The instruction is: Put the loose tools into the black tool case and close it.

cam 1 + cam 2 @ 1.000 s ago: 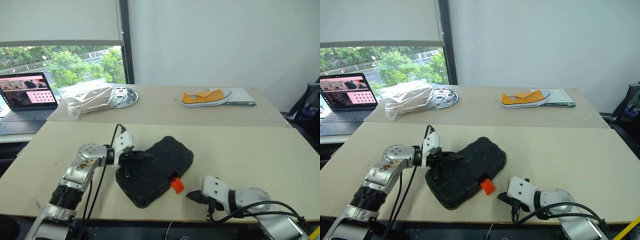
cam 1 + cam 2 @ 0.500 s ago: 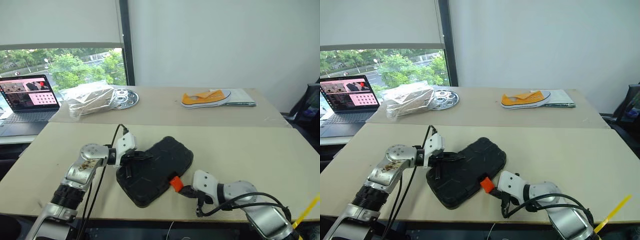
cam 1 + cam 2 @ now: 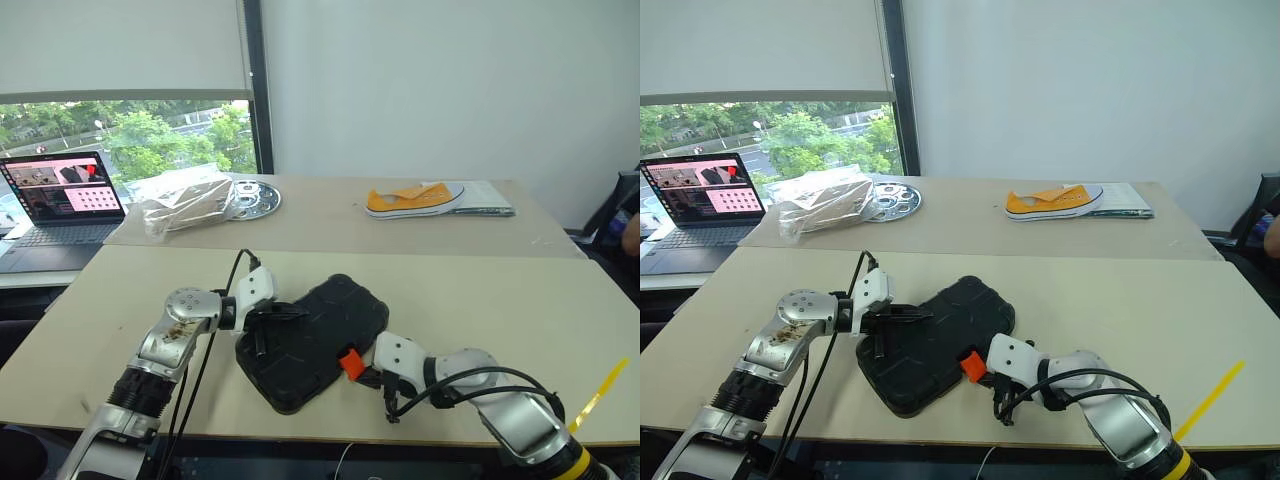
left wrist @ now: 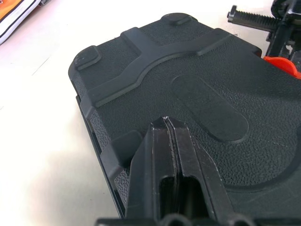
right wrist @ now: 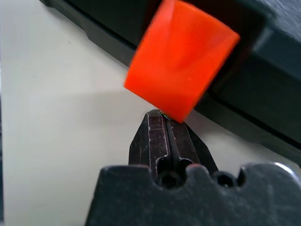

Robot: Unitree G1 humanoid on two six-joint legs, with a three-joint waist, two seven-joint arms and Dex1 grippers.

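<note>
Left gripper [image 4: 167, 123], jaws pressed together, should pin the black tool case [image 3: 315, 335] while the right gripper [image 5: 165, 117], jaws likewise pressed together, pushes the orange latch [image 5: 181, 59] home squarely.

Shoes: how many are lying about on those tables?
1. A yellow shoe with a white sole lies on the far table, toward its right end, against some flat papers. Another could be hidden behind the crumpled plastic bag.

Bright window daylight; soft shadows; sharp
</note>
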